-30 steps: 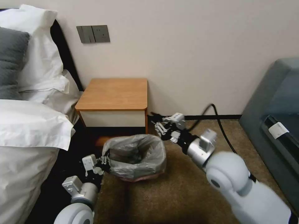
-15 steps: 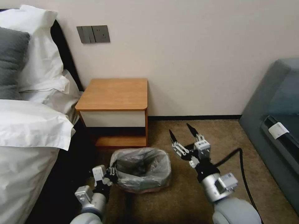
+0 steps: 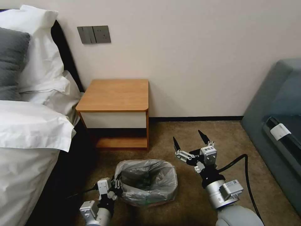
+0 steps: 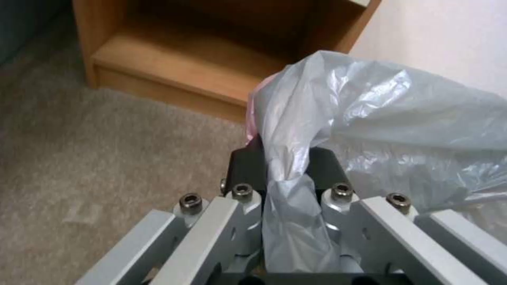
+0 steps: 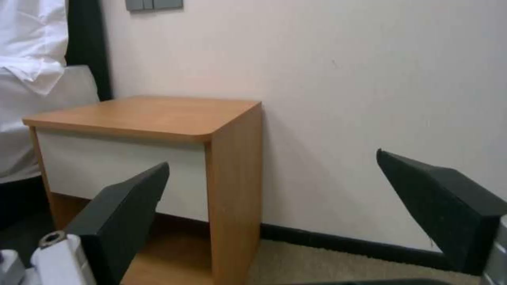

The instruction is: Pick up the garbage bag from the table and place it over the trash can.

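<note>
The garbage bag (image 3: 147, 180), crinkly grey plastic with a pinkish hem, is draped over the trash can on the carpet; the can shows only as a shape under it. My left gripper (image 3: 117, 185) is at the bag's left side, shut on a bunched fold of the bag (image 4: 296, 158) that runs between its fingers (image 4: 248, 166). My right gripper (image 3: 188, 138) hovers to the right of the bag, apart from it, open and holding nothing; its dark fingers (image 5: 121, 221) frame the table (image 5: 148, 114). The table (image 3: 116, 94) stands behind the bag with a bare top.
A bed with white pillows (image 3: 28, 125) fills the left side. A grey-blue sofa (image 3: 279, 125) stands at the right. A black cable (image 3: 241, 160) loops from my right arm. Open carpet (image 3: 194, 125) lies between table, bag and sofa.
The bag-covered can has slid toward me and a little right, with my left gripper still holding the bag. My right gripper left the bag's far corner, drew back to the right and stands open.
</note>
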Controlling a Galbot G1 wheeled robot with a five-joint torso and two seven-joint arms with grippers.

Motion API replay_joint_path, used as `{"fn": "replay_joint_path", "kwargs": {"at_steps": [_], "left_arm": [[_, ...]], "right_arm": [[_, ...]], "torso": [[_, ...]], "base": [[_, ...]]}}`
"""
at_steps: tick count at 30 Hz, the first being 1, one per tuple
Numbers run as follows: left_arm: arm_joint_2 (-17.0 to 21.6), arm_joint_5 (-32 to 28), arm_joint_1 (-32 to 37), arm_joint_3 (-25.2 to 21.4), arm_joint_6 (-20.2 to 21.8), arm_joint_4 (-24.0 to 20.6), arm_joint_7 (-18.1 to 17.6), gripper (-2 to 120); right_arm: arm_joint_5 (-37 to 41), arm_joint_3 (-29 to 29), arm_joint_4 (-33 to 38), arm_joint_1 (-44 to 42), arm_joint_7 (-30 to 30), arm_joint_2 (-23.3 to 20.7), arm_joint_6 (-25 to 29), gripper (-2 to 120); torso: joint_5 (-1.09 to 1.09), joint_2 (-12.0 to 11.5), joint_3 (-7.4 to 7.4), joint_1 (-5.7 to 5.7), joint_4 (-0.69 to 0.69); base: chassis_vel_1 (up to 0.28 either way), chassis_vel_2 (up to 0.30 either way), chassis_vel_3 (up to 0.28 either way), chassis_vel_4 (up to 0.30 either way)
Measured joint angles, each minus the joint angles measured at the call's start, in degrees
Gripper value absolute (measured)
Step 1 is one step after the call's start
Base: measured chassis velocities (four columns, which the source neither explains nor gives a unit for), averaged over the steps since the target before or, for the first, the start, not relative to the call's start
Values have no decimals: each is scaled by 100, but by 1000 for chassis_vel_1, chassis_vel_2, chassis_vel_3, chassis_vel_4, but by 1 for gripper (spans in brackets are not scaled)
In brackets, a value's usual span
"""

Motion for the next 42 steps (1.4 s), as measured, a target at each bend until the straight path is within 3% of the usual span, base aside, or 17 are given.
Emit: {"fn": "replay_joint_path", "kwargs": {"at_steps": [26,29,42], "left_arm": [[-27,305,-236,129,-8,441,-220,11],[5,423,-237,107,5,443,-260,28],[12,564,-239,-14,67,186,-346,72]], "right_arm": [[103,-83,-42,143,20,-59,-34,100],[108,-82,-42,150,23,-61,-42,100],[129,-203,-36,201,74,-64,-105,100]], "torso": [[1,0,0,0,0],[-2,0,0,0,0],[-1,0,1,0,0]], "base": [[0,0,0,0],[0,0,0,0],[0,0,0,0]]}}
